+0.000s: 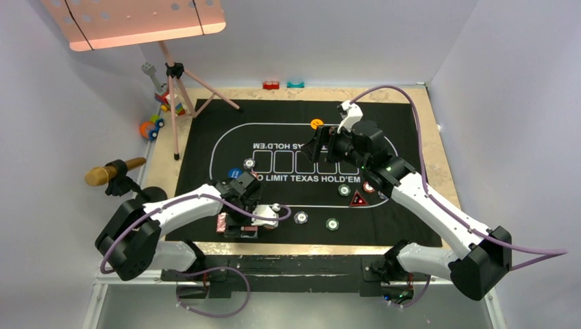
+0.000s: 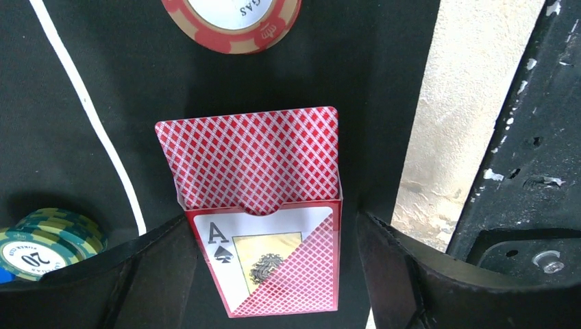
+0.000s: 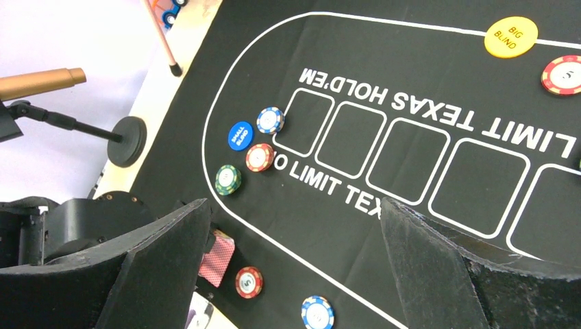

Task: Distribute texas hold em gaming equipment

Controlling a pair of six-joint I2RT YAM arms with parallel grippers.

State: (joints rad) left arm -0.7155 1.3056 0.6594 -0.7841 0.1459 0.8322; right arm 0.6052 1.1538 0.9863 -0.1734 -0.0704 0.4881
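A red card box showing an ace of spades lies on the black mat, with red-backed cards sticking out of its top. My left gripper is open and straddles the box, its left finger at the box edge and its right finger apart from it. In the top view the left gripper is near the mat's front edge. My right gripper is open and empty, held above the mat's printed boxes. Its own view shows a yellow button, a blue button and several chips around them.
A red chip and a green chip stack lie close to the box. The red-black triangular marker lies by the right arm. A tripod, a microphone stand, toy pieces and small blocks stand off the mat.
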